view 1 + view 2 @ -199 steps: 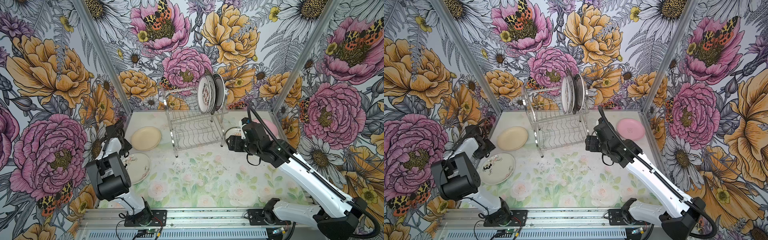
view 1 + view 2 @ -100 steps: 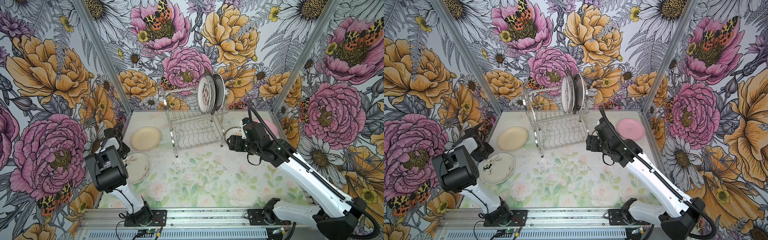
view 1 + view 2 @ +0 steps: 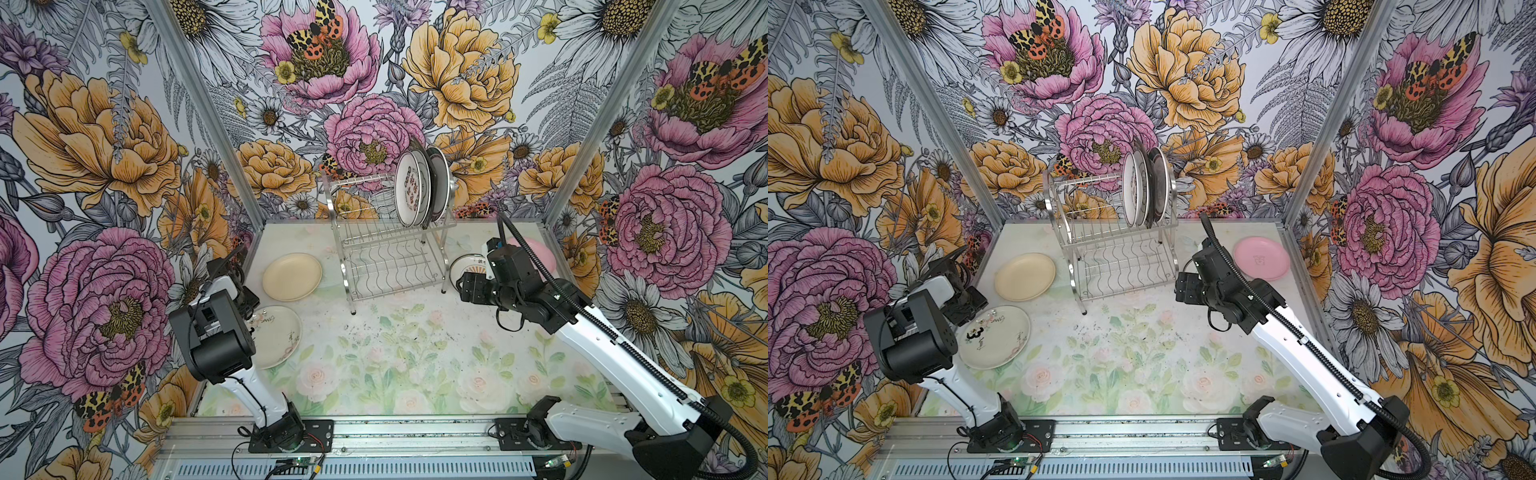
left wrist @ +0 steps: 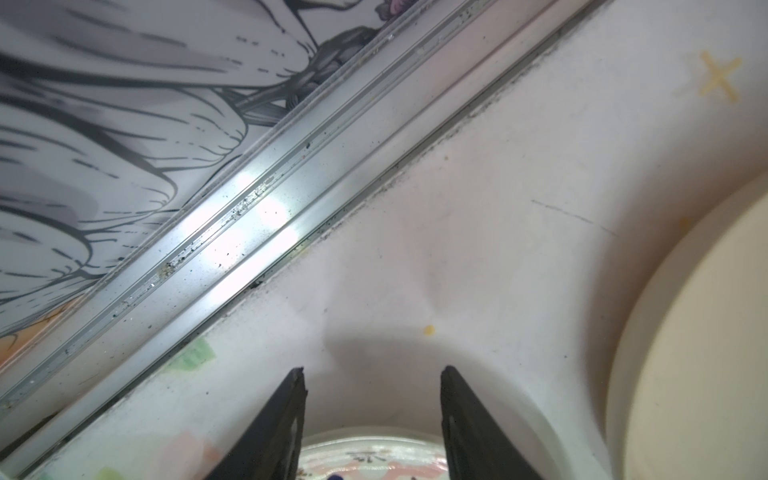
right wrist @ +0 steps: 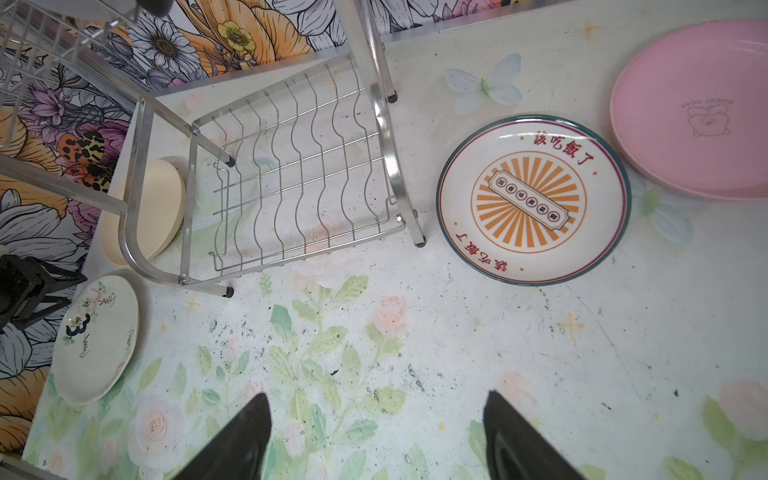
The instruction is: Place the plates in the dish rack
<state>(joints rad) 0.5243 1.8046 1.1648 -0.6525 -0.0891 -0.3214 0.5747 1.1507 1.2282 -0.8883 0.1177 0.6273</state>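
Note:
The steel dish rack (image 3: 386, 253) (image 3: 1121, 253) stands at the back with three plates (image 3: 419, 187) upright in its top tier; its lower tier (image 5: 299, 174) is bare. A cream plate (image 3: 292, 276) (image 3: 1025, 276) and a painted plate (image 3: 278, 338) (image 3: 994, 343) lie flat on the left. My left gripper (image 3: 248, 296) (image 4: 372, 370) is open, low over the painted plate's far-left rim (image 4: 370, 446). The sunburst plate (image 5: 534, 199) and pink plate (image 3: 1260, 257) (image 5: 698, 112) lie on the right. My right gripper (image 3: 1181, 289) (image 5: 377, 395) hangs open above the mat, beside the sunburst plate.
The left wall's metal rail (image 4: 257, 195) runs close past my left fingers. The rack's feet (image 5: 419, 241) stand just left of the sunburst plate. Floral walls close in the left, back and right sides. The mat (image 3: 395, 353) in front of the rack is speckled with dark crumbs.
My left arm's elbow has shifted slightly back and its jaws have narrowed a little at the painted plate's rim. The right arm has hardly moved.

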